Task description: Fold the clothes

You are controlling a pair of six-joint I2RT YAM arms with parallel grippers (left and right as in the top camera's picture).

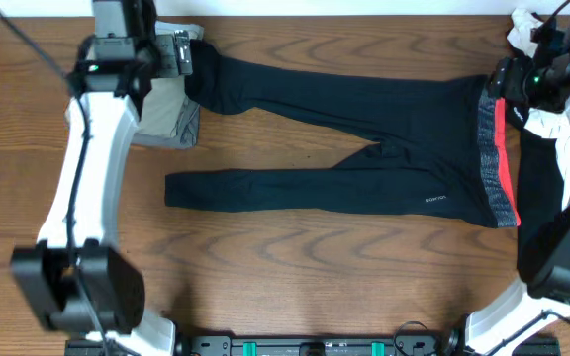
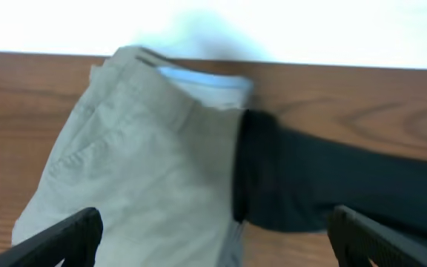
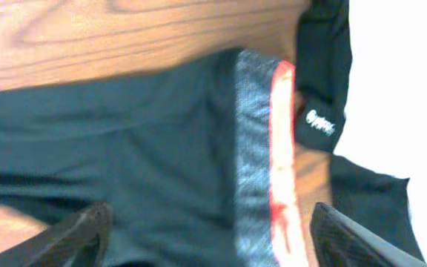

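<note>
One pair of black leggings [image 1: 364, 148] lies spread flat across the middle of the wooden worktop [image 1: 295, 267]. Its single red-and-grey waistband [image 1: 498, 163] is at the right end, and its two legs run leftward, split apart from the crotch. The upper leg reaches the far left corner, where its cuff rests on the edge of one folded pair of khaki trousers [image 1: 171, 119]. The left wrist view shows the black cuff [image 2: 273, 185] overlapping the khaki cloth [image 2: 139, 170]. The lower leg ends on bare wood, well apart from the trousers. One small white logo print [image 1: 435, 199] sits on that lower leg near the waistband. Black clothing with a small white logo, and white cloth [image 1: 565, 148], lie just right of the waistband, at the worktop's right edge. There are two arms, each with one claw. The left claw [image 1: 181, 51] is over the spot where cuff and trousers meet; in its own view [image 2: 213, 245] the two fingers stand spread wide with nothing pinched. The right claw [image 1: 498, 84] is over the far end of the waistband; in its own view [image 3: 210, 241] its fingers are likewise spread apart above the leggings and the red stripe [image 3: 280, 163], gripping nothing.
</note>
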